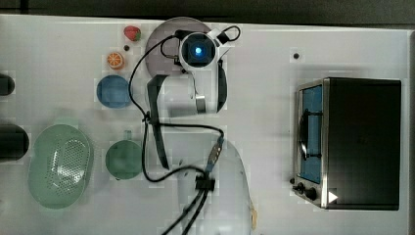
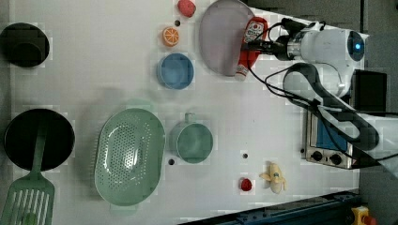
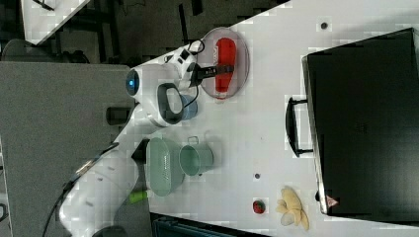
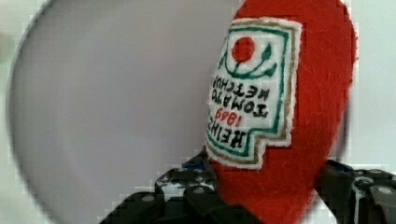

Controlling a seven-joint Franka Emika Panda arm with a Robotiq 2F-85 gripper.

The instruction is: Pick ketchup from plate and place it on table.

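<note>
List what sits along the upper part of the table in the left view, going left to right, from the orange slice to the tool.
Orange slice → strawberry → plate → ketchup → tool, closed on the ketchup at the plate's right rim.

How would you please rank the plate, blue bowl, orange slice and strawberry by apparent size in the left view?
1. Plate
2. Blue bowl
3. Orange slice and strawberry: too alike to rank.
</note>
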